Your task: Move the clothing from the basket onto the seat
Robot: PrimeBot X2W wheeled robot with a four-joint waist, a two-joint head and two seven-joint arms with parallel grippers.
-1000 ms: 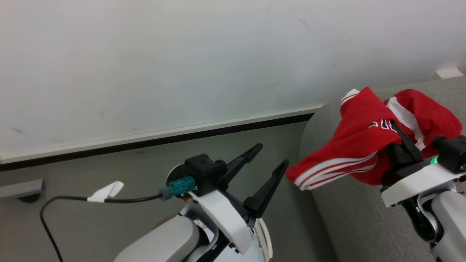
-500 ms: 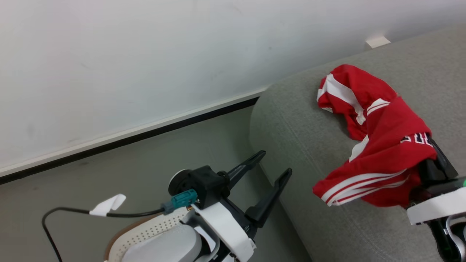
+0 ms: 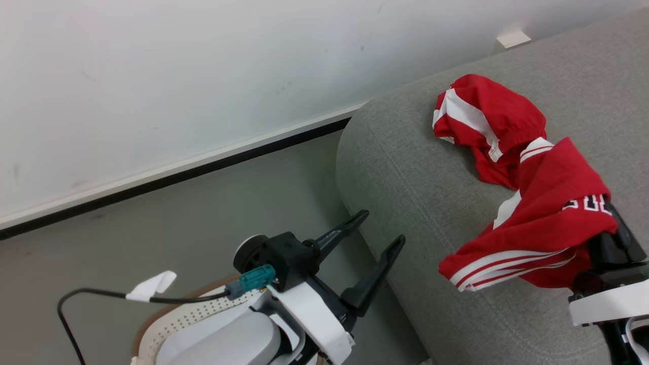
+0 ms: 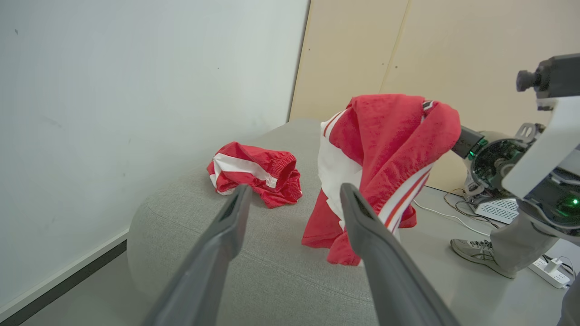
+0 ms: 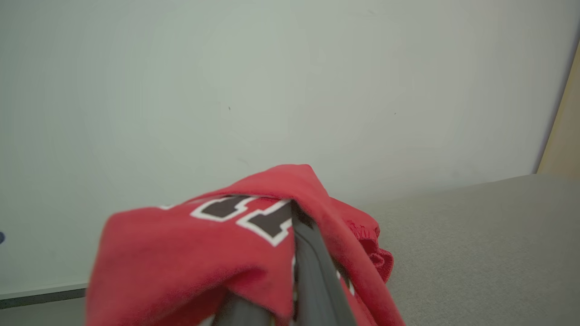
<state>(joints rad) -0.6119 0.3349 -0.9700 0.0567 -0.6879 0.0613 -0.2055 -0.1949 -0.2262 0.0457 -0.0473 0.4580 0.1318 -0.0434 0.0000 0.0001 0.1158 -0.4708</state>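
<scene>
Jersey (image 3: pixel 547 228) hangs over right gripper (image 3: pixel 614 229) fingers (image 5: pixel 312 271) above the seat (image 3: pixel 405 152), 2nd jersey (image 3: pixel 481 121) lies beyond their tips, basket (image 3: pixel 192 317) sits behind left gripper (image 3: pixel 383 227).

The clothing (image 3: pixel 547 203): soft matt cloth, faintly fuzzy. The seat (image 3: pixel 405 167): coarse woven fabric, matt. The basket (image 3: pixel 192 317): smooth perforated plastic.

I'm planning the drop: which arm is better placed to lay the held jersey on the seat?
Right. The right gripper holds the jersey, which hangs over the seat. The left gripper is open and empty, beside the seat's edge, near the basket.
</scene>
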